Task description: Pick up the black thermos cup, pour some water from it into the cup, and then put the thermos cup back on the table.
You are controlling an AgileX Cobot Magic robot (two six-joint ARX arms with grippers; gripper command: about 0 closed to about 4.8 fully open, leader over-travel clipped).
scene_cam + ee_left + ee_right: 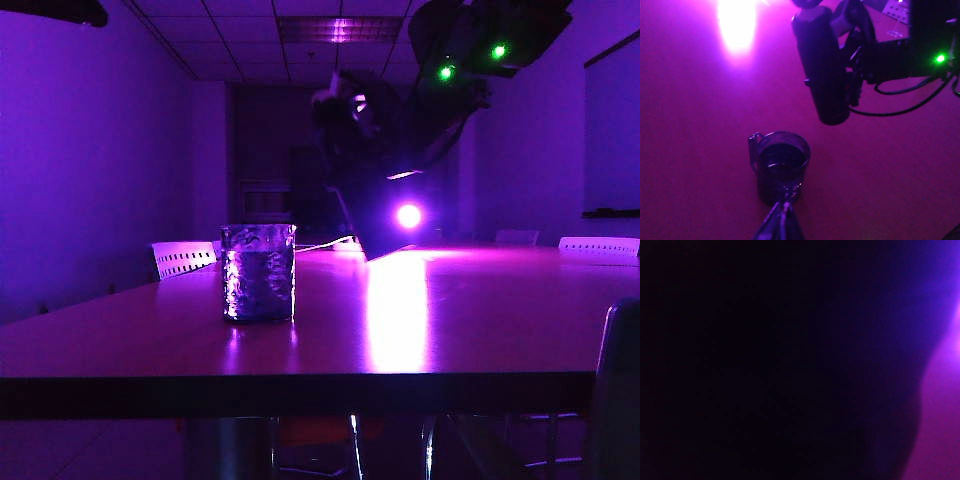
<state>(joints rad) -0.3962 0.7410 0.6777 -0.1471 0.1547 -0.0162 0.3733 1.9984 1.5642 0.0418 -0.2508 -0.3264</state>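
The cup (258,272), a short crinkly glass with water in it, stands on the table (480,320) left of the middle. In the left wrist view the cup (782,165) sits just beyond my left gripper (785,206), whose fingers meet in a point with nothing between them. The black thermos cup (822,65) hangs tilted in the air above and beyond the glass, and my right gripper (847,55) is shut on its side. In the exterior view the black thermos cup (362,175) is a dark silhouette up right of the glass. The right wrist view is almost wholly dark.
A bright lamp (408,215) glares behind the thermos and reflects on the tabletop. White chair backs (183,258) (598,245) stand at the far edge, and a dark chair (615,400) at the near right corner. The right arm's cable (900,100) loops below it.
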